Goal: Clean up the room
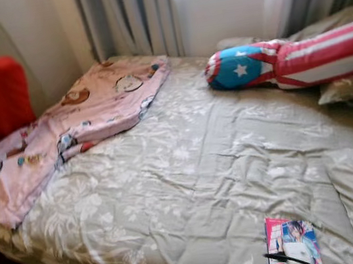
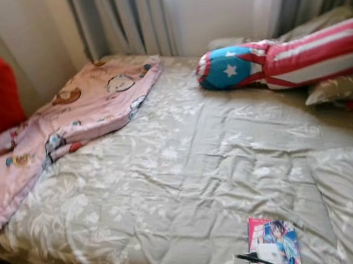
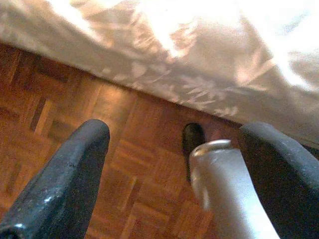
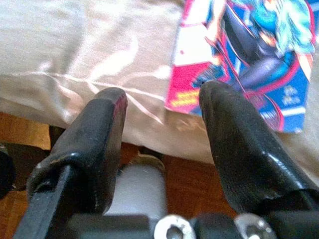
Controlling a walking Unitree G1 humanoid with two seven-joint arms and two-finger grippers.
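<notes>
Head views: a bed [image 1: 189, 170] under a grey floral quilt carries a pink blanket [image 1: 63, 132] at far left, a striped star pillow [image 1: 298, 57] at far right, and a comic book [image 1: 293, 244] at the near right edge, long axis running near to far.

Left wrist view: the left gripper [image 3: 174, 169], fingers wide and empty, hangs over the parquet floor [image 3: 75, 99] beside the bed.

Right wrist view: the right gripper [image 4: 164, 119], fingers wide and empty, sits at the bed's near edge; the comic book lies just beyond its fingertips, so the right arm is nearer.
</notes>
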